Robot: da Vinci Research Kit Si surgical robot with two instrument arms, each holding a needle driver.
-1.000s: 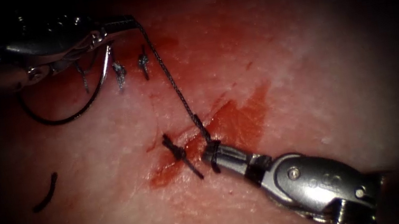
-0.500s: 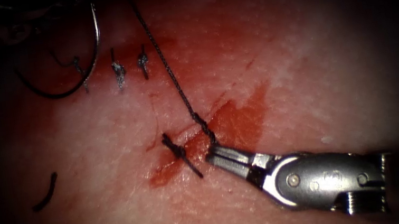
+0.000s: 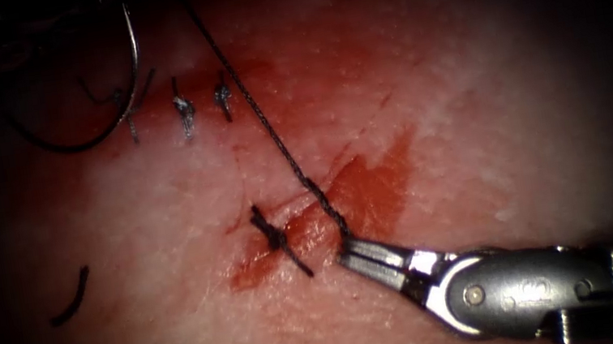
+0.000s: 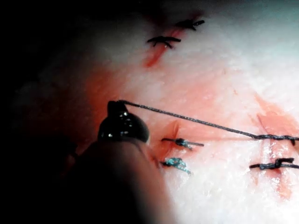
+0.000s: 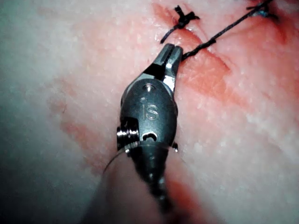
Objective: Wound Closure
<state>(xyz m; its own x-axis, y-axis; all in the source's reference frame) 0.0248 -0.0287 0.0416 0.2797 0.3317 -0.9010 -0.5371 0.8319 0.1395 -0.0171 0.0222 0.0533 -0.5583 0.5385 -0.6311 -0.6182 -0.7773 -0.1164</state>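
My right tool (image 3: 349, 253) lies low on the tissue (image 3: 478, 112), to the right of the cut (image 3: 307, 229), jaws shut on the thread (image 3: 267, 133); the right wrist view shows those jaws (image 5: 171, 49) pinching it. The thread runs taut up and to the left into the dark, with a twisted stretch just above the right jaws. In the left wrist view my left tool (image 4: 117, 105) is shut on the other part of the thread (image 4: 196, 121). The curved needle (image 3: 135, 55) hangs at the upper left, free of the tissue.
A tied knot (image 3: 278, 238) sits across the cut amid red fluid (image 3: 370, 186). Three older stitches (image 3: 184, 109) line the upper left. A cut end of thread (image 3: 70, 297) lies loose at the left.
The left tool has drawn up and left out of the endoscope view, taking thread and needle with it. The right tool has shifted down and right with its thread end, stretching the twisted part.
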